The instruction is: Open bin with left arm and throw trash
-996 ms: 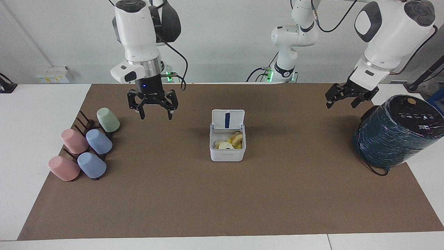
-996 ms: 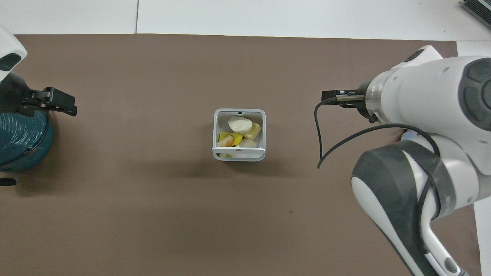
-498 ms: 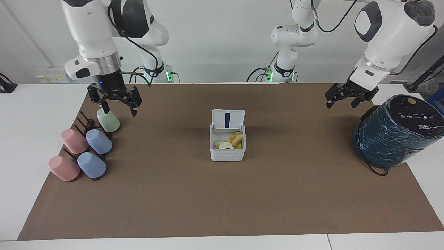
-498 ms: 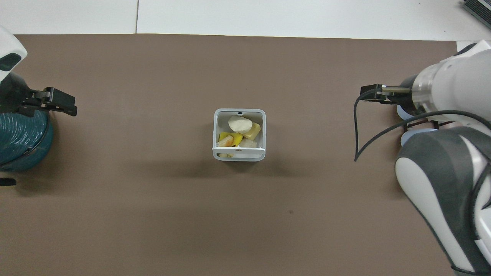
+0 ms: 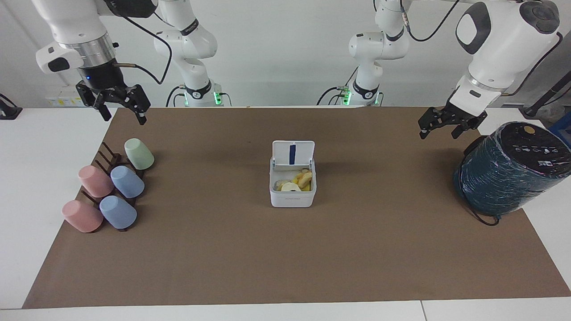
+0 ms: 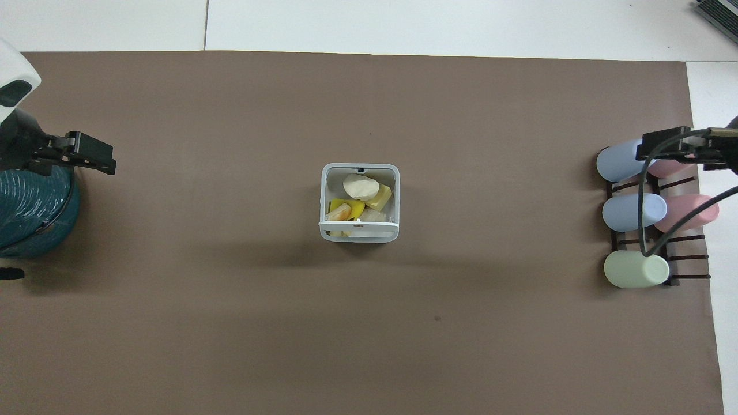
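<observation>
The white bin [image 5: 292, 198] stands in the middle of the brown mat with its lid [image 5: 293, 154] up on the side nearer the robots, blue stripe showing. The trash [image 5: 296, 182] lies inside it: a pale cream lump [image 6: 360, 185] and yellow-orange lumps [image 6: 380, 199]. The bin also shows in the overhead view [image 6: 324, 190]. My left gripper [image 5: 439, 133] is open and empty, up in the air beside the teal cylinder, well away from the bin. My right gripper [image 5: 125, 118] is open and empty, raised over the mat's edge by the cup rack.
A large dark teal cylinder [image 5: 508, 169] lies at the left arm's end of the table. Several pastel cups on a dark rack [image 5: 111, 187] sit at the right arm's end. The brown mat [image 5: 285, 258] covers most of the table.
The right gripper has moved away from the bin toward its own end of the table and risen. The left arm, bin and trash have not moved.
</observation>
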Robot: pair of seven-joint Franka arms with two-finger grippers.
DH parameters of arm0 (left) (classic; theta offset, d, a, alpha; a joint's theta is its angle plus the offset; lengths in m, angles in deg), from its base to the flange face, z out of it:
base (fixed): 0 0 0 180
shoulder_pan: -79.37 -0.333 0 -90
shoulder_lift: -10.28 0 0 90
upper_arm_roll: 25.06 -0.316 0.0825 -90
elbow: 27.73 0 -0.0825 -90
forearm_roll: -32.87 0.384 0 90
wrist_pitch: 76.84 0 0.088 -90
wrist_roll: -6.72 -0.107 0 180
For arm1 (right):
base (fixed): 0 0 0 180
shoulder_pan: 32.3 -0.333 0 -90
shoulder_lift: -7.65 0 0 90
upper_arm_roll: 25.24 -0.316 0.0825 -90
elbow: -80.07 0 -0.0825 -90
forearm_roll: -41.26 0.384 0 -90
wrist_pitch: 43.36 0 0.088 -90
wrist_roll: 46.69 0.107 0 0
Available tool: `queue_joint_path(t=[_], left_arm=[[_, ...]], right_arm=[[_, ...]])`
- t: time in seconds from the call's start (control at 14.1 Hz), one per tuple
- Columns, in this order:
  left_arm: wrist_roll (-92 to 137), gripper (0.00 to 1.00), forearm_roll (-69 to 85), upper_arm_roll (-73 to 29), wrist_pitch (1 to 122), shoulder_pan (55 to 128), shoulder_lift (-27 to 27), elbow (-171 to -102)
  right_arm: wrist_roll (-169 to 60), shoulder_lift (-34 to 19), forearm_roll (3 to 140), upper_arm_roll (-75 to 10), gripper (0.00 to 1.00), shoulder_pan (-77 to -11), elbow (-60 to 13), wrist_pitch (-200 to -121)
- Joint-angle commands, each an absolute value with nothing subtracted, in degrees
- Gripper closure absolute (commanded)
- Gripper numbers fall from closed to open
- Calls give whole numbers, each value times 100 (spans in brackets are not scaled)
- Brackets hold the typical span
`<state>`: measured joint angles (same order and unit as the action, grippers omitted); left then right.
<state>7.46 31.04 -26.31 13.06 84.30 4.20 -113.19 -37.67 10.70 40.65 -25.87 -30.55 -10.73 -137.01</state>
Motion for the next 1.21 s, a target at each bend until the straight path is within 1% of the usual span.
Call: queue_joint_path(t=[0.0, 0.07, 0.43, 0.57, 0.85, 1.14], left_arm=[[663, 0, 3207, -2638, 1422, 8429, 606, -11553], [663, 0, 3207, -2638, 1422, 8429, 606, -11553], [663, 0, 3208, -2638, 1413, 8429, 606, -11553], [663, 0, 3216, -2638, 1413, 8429, 606, -11553], [681, 0, 3216, -2638, 1413, 8429, 606, -11466], [681, 0, 3216, -2638, 1369, 8429, 685, -11430]], right_arm=[[-3851, 994, 4117, -2131, 0, -3561, -915, -13320], [-3851, 994, 4143, -1963, 0, -3703, -818, -13292], [-3755, 1081, 4196, -2058, 0, -3739, -1027, -13205], [-3588, 1187, 4196, -2084, 0, -3731, -1274, -13283], [-3561, 1152, 4100, -2146, 0, -3871, -1283, -13485], [-3579, 1178, 4099, -2155, 0, -3871, -1353, -13494]])
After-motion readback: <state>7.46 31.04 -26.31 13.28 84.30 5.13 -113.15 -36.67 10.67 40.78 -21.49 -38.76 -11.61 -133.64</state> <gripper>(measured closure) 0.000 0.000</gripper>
